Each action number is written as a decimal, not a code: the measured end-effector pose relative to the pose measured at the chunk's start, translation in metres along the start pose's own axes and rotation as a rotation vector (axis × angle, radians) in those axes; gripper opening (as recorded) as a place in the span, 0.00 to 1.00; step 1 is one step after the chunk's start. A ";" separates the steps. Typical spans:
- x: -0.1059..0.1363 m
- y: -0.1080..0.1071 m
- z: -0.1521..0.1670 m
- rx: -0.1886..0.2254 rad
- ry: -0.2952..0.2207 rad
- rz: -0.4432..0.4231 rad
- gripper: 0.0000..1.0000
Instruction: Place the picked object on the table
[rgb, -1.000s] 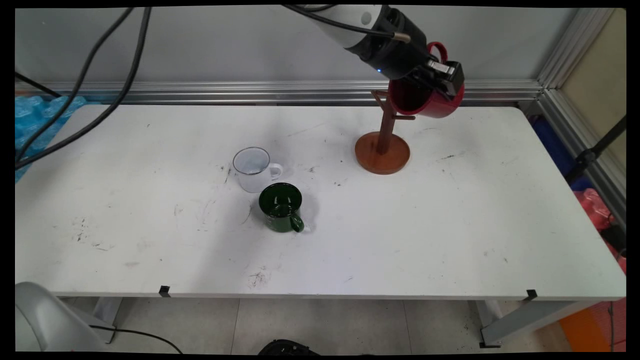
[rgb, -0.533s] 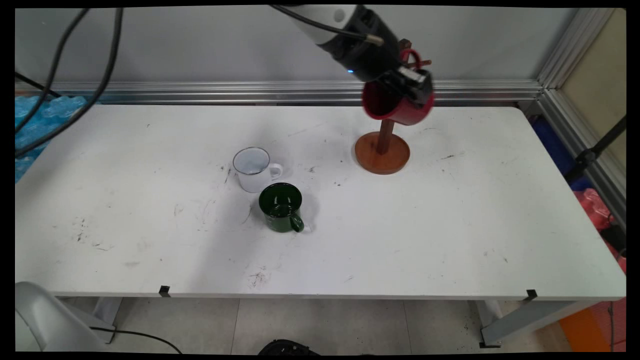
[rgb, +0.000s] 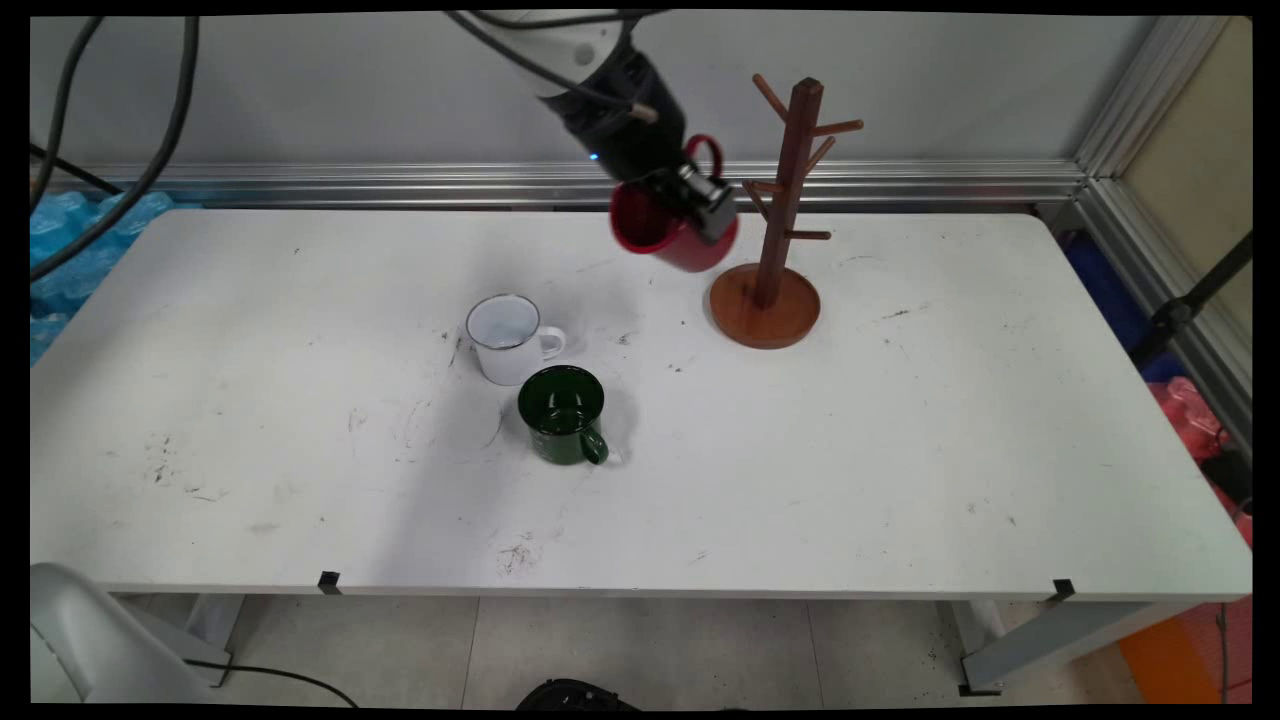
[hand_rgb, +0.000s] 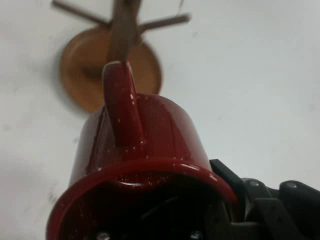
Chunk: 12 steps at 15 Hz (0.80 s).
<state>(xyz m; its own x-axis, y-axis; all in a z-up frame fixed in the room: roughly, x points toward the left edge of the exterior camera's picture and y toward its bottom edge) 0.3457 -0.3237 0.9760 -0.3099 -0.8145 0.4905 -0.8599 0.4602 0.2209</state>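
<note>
My gripper is shut on the rim of a red mug and holds it tilted in the air, left of a brown wooden mug tree. The mug's handle points up. In the hand view the red mug fills the lower half with its handle toward the tree's round base; one finger reaches inside its rim. A white mug and a dark green mug stand side by side on the table, below and left of my gripper.
The mug tree's round base sits on the white table toward the back right, its pegs bare. Black cables hang at the upper left. An aluminium rail runs along the wall behind the table.
My gripper has carried the red mug leftward and a little down, from the right side of the mug tree across it to its left side. The white and green mugs have not moved.
</note>
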 end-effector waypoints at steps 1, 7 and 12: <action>-0.003 -0.004 0.001 0.012 -0.018 0.000 0.00; -0.009 -0.030 0.017 0.069 -0.102 0.061 0.00; -0.006 -0.048 0.044 0.098 -0.165 0.097 0.00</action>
<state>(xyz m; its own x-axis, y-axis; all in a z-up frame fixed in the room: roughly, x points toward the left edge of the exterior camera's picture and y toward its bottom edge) 0.3712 -0.3569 0.9251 -0.4486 -0.8185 0.3589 -0.8556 0.5094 0.0921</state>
